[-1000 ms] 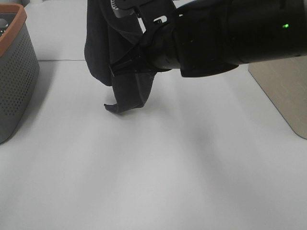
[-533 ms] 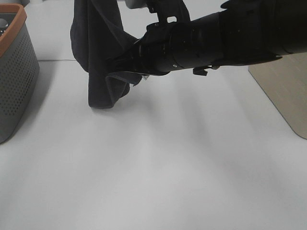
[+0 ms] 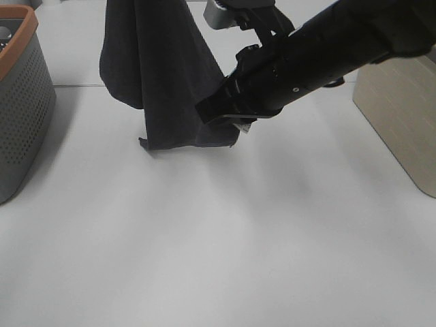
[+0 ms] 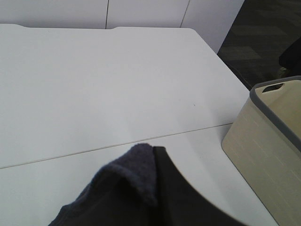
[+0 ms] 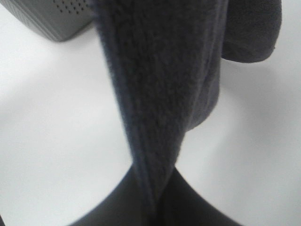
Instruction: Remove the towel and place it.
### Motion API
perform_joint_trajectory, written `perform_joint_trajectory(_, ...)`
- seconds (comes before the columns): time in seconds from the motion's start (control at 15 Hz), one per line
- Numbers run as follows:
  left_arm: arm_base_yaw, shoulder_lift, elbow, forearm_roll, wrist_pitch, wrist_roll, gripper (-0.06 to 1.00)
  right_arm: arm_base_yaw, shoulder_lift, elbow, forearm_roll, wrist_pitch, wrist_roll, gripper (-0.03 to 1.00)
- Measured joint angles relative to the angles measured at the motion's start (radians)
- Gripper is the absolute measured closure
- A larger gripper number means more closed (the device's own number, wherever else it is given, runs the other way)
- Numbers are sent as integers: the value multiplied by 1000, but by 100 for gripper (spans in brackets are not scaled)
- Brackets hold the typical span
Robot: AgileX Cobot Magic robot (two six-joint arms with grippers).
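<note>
Grey basket (image 3: 20, 102) is sitting far left; the towel (image 3: 163, 82) is hanging to its right, long axis vertical, lower hem at or barely above the table (image 3: 204, 238). The right gripper (image 3: 216, 112) is pinching the towel's right edge, so it is the nearer arm. The left gripper is closed, holding the towel.

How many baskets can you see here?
2. A grey basket with an orange rim sits at the far left of the table, and a beige bin sits at the far right. Another might hide behind the hanging towel.
</note>
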Motion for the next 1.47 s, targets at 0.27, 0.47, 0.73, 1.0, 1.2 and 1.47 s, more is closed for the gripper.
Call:
perform_joint_trajectory(0.27,0,0,0,0,2,-12,94,0,-51,-320,-684,408,236,95)
perform_joint_trajectory(0.47,21,0,0,-14,2,-26,94,0,-51,-461,-833,543,189,95)
perform_joint_trajectory(0.73,129,-3,44,-84,1,-120,94,0,-55,-509,-887,626,56,95)
perform_joint_trajectory(1.0,146,-3,224,-202,-117,-129,94,0,-48,-509,-1071,546,43,95)
perform_joint_trajectory(1.2,146,-3,272,-223,-230,-129,94,0,-19,-509,-1130,469,63,95)
perform_joint_trajectory(1.47,146,31,274,-191,-412,-129,94,-9,41,-509,-1386,299,316,95)
